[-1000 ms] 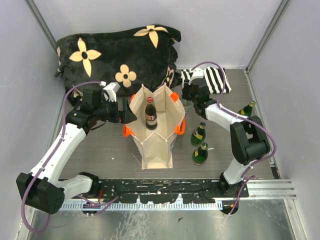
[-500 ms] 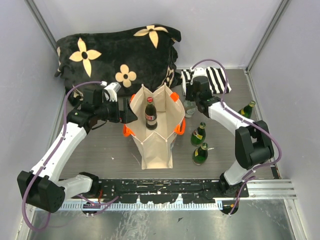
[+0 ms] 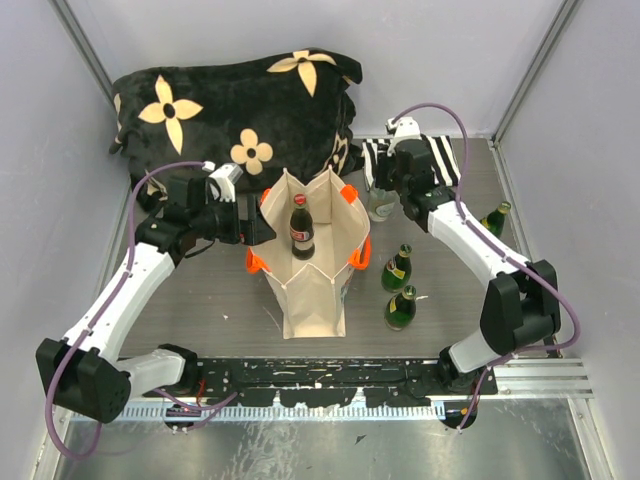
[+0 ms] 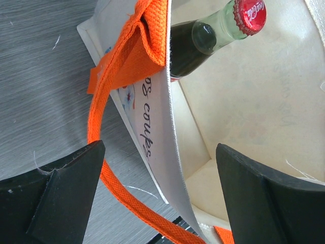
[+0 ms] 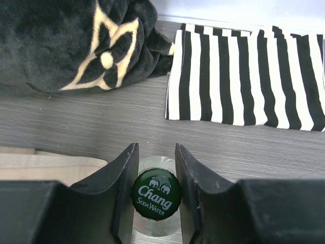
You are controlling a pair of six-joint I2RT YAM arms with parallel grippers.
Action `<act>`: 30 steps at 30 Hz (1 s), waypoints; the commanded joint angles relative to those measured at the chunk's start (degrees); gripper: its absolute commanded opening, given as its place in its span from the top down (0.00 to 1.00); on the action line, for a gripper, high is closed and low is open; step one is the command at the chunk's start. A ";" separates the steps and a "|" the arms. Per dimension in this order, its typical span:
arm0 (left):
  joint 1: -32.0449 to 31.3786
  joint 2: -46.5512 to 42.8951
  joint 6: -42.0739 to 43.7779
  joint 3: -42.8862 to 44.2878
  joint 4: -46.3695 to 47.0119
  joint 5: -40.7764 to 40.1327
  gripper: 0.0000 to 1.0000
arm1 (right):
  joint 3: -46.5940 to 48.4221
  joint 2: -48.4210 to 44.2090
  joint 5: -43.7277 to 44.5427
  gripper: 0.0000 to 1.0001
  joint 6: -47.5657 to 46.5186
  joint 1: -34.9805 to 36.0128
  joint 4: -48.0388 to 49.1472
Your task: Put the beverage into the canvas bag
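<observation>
The beige canvas bag (image 3: 310, 290) with orange handles stands open mid-table, and a dark cola bottle with a red cap (image 3: 301, 228) stands upright inside it. My left gripper (image 3: 255, 225) is open at the bag's left rim. In the left wrist view its jaws (image 4: 160, 147) straddle the bag's printed wall (image 4: 162, 127), with the orange handle (image 4: 101, 101) and the cola bottle (image 4: 213, 38) in sight. My right gripper (image 3: 383, 190) is shut on a clear soda water bottle (image 3: 381, 208) just right of the bag. Its fingers (image 5: 155, 152) clamp the green cap (image 5: 155, 194).
Three green bottles stand right of the bag (image 3: 397, 268), (image 3: 401, 307), (image 3: 492, 218). A black flowered cushion (image 3: 240, 100) lies at the back. A black-and-white striped cloth (image 3: 440, 160) lies at the back right, just beyond my right gripper (image 5: 244, 76). Walls enclose the table.
My right arm's elbow has swung out to the right and the wrist has shifted slightly back. The clear bottle now shows below the gripper. My left arm has not moved.
</observation>
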 commanded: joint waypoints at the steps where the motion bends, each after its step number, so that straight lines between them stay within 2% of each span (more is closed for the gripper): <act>1: 0.05 0.49 -0.15 1.55 1.68 1.37 0.02 | 8.60 -6.48 -1.84 0.99 0.35 0.22 6.16; 11: -0.56 2.06 -0.31 2.13 2.49 1.60 0.02 | 16.95 -9.40 -4.37 0.99 -0.79 0.89 2.34; 19: -0.99 2.89 -0.27 2.77 3.02 1.68 0.02 | 22.85 -10.25 -6.02 0.99 -0.82 3.17 3.95; 24: -1.14 3.05 -0.27 2.88 3.00 1.61 0.02 | 27.58 -10.16 -6.77 0.99 -1.14 6.93 3.14; 30: -1.18 2.72 -0.36 2.60 3.07 1.46 0.02 | 31.30 -11.07 -3.57 0.99 -3.21 14.00 -0.13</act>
